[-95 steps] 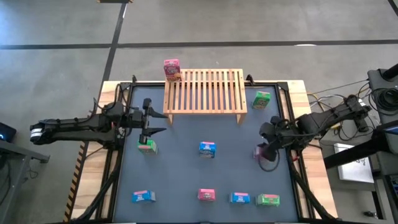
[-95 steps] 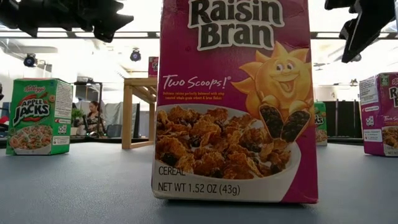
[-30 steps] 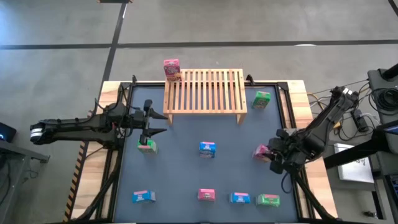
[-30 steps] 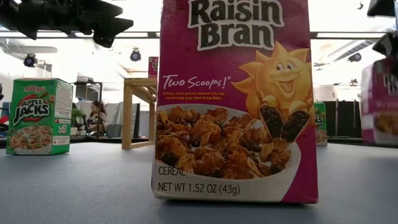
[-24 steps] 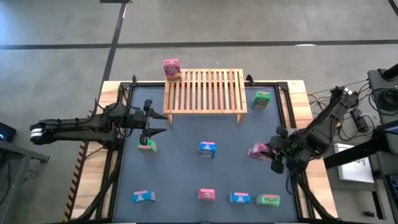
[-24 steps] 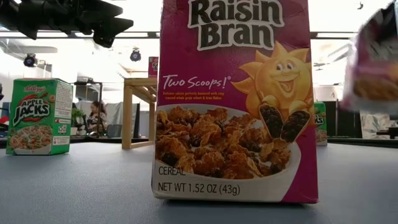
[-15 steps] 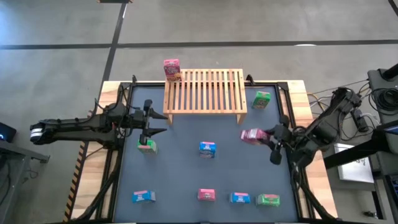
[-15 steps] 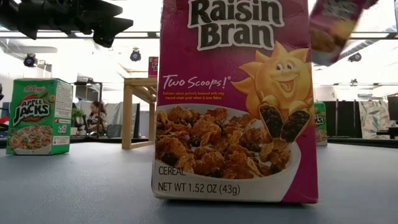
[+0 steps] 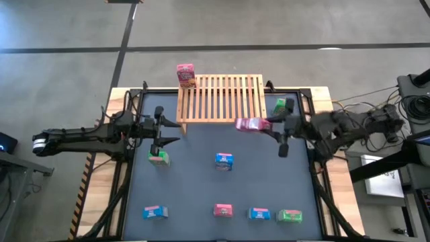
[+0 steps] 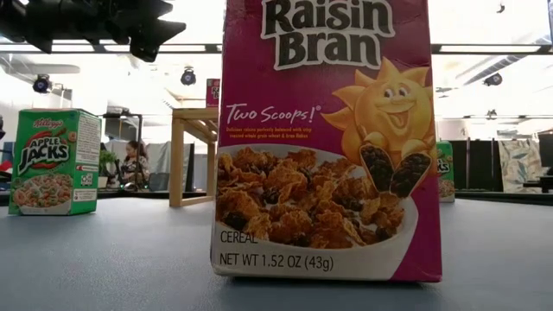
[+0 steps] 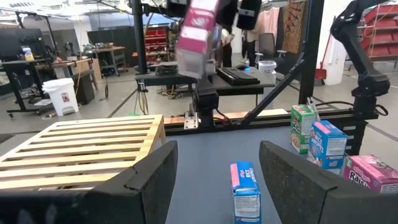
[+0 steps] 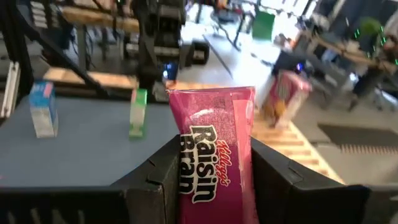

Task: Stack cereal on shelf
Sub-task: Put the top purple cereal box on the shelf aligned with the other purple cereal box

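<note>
**Pink box held aloft at the rack's near right corner**

The dark grey surface [image 9: 201, 191], framed in pale wood, carries a light wooden slatted rack [image 9: 220, 98] at its far side and small printed cardboard cereal boxes scattered around it.

The right claw [image 9: 261, 125] is clamped on a pink Raisin Bran box [image 9: 250, 124], holding it in the air at the rack's near right corner. In the right wrist view the two dark fingers [image 12: 158, 177] press against both broad faces of this box [image 12: 214, 158], its narrow end panel facing the camera. The left wrist view catches the same box [image 11: 198, 34] hanging above the surface, gripped from the side.

The left claw [image 9: 168, 131] waits just beside the rack's left leg, directly above a green box [image 9: 158, 157] standing on the surface; its fingers [image 11: 155, 180] are partly open with nothing between them.

Other boxes:
- a second pink box [image 9: 185, 74] stands on the rack's far left corner
- a second green box [image 9: 281, 107] stands right of the rack, close to the right arm
- a blue box [image 9: 224, 160] sits mid-surface
- along the near edge, left to right: another blue box [image 9: 154, 212], a third pink box [image 9: 222, 210], a third blue box [image 9: 259, 214] and a third green box [image 9: 289, 216]

In the low view, the near pink box [image 10: 324, 138] fills most of the frame, with a green Apple Jacks box [image 10: 54, 161] at the left.
</note>
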